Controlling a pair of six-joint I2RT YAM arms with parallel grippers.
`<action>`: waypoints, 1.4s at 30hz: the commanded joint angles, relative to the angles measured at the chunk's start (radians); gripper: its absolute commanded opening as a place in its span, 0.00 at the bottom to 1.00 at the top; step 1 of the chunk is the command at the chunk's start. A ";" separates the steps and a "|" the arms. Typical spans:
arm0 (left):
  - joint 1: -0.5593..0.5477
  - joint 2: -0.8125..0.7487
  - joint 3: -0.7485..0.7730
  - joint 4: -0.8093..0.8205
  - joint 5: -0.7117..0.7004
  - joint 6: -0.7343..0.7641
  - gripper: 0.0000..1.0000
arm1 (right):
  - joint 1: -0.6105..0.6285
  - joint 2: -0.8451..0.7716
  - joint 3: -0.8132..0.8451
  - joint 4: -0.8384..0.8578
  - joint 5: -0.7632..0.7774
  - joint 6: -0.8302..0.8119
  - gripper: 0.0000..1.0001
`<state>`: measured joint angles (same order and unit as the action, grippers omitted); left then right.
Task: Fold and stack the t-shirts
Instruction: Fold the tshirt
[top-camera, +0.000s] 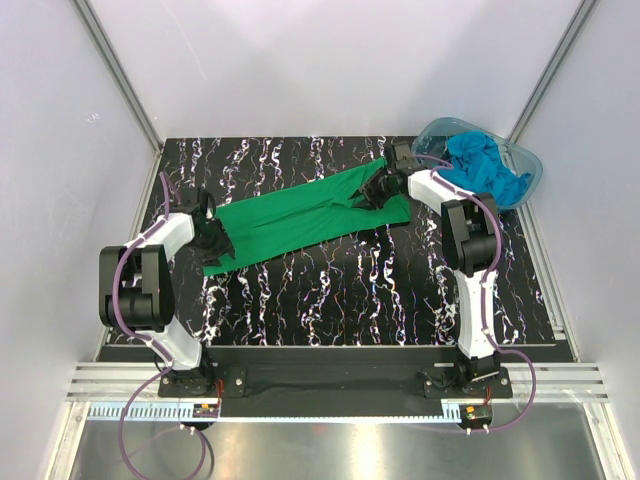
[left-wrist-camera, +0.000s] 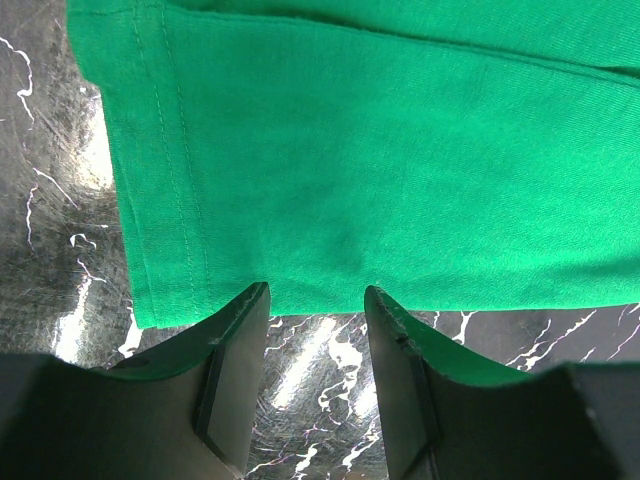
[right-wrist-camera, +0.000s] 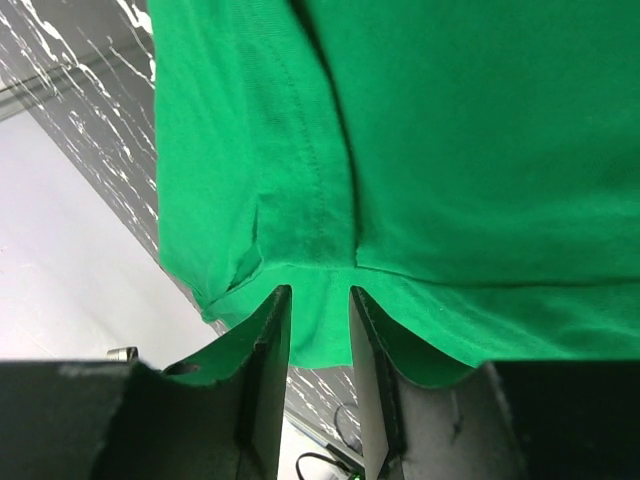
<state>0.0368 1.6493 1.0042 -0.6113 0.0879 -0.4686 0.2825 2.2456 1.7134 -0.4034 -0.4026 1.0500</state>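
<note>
Across the middle of the top view, the green t-shirt (top-camera: 300, 215) lies in a long, narrow band on the black, white-veined table (top-camera: 350, 300), running from lower left to upper right. The left gripper (top-camera: 213, 240) sits at the band's lower-left end. In the left wrist view its fingers (left-wrist-camera: 235, 350) stand moderately apart, their tips just at the stitched hem, with bare table showing in the gap and no cloth between them.

The right gripper (top-camera: 378, 190) is at the upper-right end. In the right wrist view its fingers (right-wrist-camera: 265, 360) stand narrow, with the green cloth below them and nothing pinched between them.

At the upper right corner of the table, the turquoise-blue t-shirts (top-camera: 485, 165) lie bunched in a clear blue-tinted tub (top-camera: 533, 165), just beside the right arm and apart from the green one.
</note>
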 joint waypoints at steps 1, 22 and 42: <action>0.005 -0.031 0.027 0.012 0.019 0.008 0.48 | 0.004 0.012 -0.006 0.044 0.018 0.033 0.37; 0.008 -0.028 0.047 -0.013 0.003 0.039 0.48 | 0.010 0.124 0.126 0.100 -0.005 0.016 0.07; 0.014 -0.017 0.028 0.004 0.010 0.045 0.48 | 0.090 0.491 0.781 0.133 -0.194 0.045 0.25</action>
<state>0.0418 1.6493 1.0149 -0.6334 0.0906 -0.4404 0.3634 2.7155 2.3871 -0.2985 -0.5220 1.0859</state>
